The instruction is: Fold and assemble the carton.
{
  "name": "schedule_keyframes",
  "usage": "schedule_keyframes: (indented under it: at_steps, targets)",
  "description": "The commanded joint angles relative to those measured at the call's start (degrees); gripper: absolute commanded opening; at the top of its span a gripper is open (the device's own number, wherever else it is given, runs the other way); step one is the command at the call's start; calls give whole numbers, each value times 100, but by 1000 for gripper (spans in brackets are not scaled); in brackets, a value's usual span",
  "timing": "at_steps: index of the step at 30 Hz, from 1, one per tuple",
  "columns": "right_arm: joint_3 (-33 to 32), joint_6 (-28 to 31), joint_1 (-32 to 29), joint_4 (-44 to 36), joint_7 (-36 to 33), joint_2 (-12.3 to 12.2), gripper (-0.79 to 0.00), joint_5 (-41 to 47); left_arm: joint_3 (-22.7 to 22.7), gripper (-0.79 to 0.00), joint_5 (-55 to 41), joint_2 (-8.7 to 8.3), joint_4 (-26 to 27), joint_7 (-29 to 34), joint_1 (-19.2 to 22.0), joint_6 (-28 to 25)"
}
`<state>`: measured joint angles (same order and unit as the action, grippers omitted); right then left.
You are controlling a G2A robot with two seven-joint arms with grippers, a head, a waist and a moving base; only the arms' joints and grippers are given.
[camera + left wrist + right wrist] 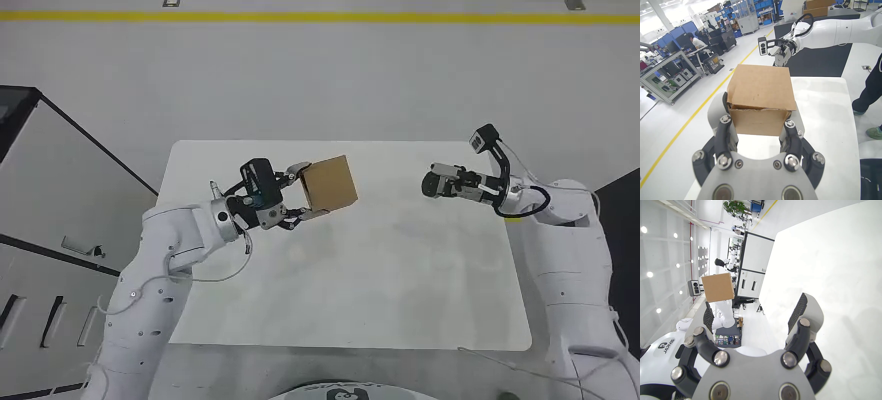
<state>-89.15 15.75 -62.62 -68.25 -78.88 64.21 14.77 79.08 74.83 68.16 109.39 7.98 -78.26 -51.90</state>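
One carton point(330, 183), two grippers. The left gripper point(296, 196), arm reaching level over the worktop point(400, 290), clamps the closed, nearly cubic carton's near end, holding it above the far middle part, pointing rightward at the right gripper point(430, 184), which is level, spread wide, empty
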Motion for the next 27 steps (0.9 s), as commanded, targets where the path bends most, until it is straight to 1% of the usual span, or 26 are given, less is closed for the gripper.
schedule_keyframes:
  at_steps: [1,2,4,6,7,9,11,14,25,27]
  targets:
    - [0,0,0,0,0,0,0,0,5,-785,-96,0,-10,-4,-13,60]
    - [0,0,0,0,0,0,0,0,76,-785,-230,-16,10,69,3,-20]
    - [0,0,0,0,0,0,0,0,351,-785,-805,-68,7,331,35,-282]
    - [0,0,0,0,0,0,0,0,618,-785,-1568,-140,54,809,63,-559]
    - [0,0,0,0,0,0,0,0,735,-785,-1981,-179,100,1066,71,-610]
    - [0,0,0,0,0,0,0,0,857,-785,-2865,-271,213,1706,40,-601]
    - [0,0,0,0,0,0,0,0,957,-785,-3811,-368,422,2367,19,-465]
    - [0,0,0,0,0,0,0,0,1134,-785,-5076,-520,799,3356,10,-40]
    - [0,0,0,0,0,0,0,0,1134,-785,-5076,-520,799,3356,10,-40]
    - [0,0,0,0,0,0,0,0,1031,-785,-5158,-512,880,3180,-7,216]
